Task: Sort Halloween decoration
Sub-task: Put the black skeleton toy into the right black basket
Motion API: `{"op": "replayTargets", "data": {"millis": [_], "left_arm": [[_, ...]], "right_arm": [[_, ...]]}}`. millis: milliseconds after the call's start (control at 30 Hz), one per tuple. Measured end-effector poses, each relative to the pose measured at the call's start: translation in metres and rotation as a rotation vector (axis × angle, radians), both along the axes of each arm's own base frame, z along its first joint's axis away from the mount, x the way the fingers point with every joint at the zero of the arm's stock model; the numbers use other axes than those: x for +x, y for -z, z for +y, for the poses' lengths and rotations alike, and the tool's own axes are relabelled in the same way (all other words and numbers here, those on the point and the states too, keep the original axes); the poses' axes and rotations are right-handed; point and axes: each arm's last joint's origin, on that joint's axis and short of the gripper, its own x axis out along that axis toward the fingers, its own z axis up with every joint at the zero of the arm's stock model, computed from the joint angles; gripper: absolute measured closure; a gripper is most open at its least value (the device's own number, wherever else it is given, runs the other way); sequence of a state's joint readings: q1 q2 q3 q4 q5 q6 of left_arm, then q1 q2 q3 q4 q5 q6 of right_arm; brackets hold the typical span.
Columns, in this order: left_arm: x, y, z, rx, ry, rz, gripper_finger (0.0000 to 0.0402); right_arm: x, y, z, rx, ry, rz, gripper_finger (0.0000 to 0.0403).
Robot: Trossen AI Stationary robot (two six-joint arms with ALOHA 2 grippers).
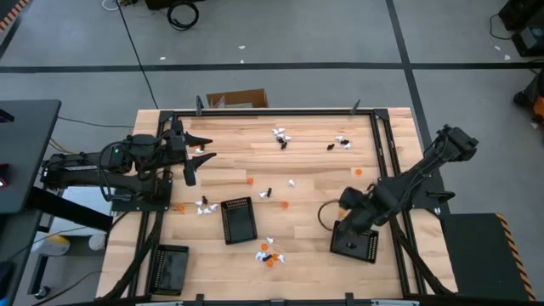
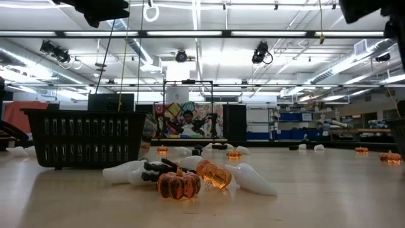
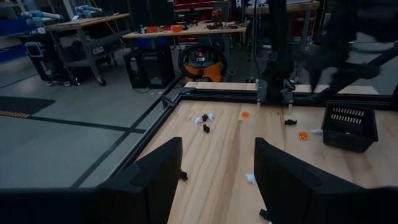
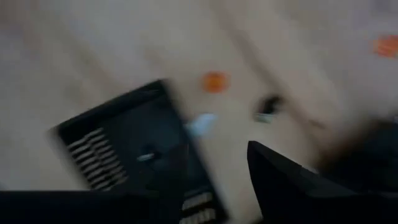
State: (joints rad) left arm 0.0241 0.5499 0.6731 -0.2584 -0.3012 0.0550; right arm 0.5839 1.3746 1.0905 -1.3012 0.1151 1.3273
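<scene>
Halloween decoration (image 1: 269,257): scattered loose across table (image 1: 314,174), mostly unsorted; right gripper (image 1: 347,212) above right-hand tray (image 1: 355,245), finger state indiscernible; left gripper (image 1: 194,157) waits, fingers apart, empty.

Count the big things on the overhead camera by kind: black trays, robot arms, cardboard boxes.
Black trays: 3
Robot arms: 2
Cardboard box: 1
Total: 6

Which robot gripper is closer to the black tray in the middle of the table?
Left. The left gripper hovers just up-left of the middle tray; the right gripper sits farther away, over the right tray.
</scene>
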Motion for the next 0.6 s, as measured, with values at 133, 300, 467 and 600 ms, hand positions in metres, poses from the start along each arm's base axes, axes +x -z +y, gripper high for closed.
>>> {"op": "replayTargets", "data": {"millis": [133, 300, 467, 600], "left_arm": [[0.0, 0.0, 0.0, -0.007, -0.001, -0.002, 0.0193], [0.0, 0.0, 0.0, -0.007, -0.001, -0.001, 0.0193], [0.0, 0.0, 0.0, -0.007, -0.001, -0.001, 0.0193], [0.0, 0.0, 0.0, -0.009, -0.001, -0.002, 0.0193]], "right_arm": [[-0.005, 0.018, -0.013, 0.005, 0.087, 0.067, 0.0233], [-0.014, 0.063, -0.032, 0.046, 0.164, 0.134, 0.0233], [-0.023, 0.083, -0.05, 0.03, 0.217, 0.186, 0.0222], [-0.02, 0.086, -0.059, 0.022, 0.201, 0.182, 0.0203]]}}
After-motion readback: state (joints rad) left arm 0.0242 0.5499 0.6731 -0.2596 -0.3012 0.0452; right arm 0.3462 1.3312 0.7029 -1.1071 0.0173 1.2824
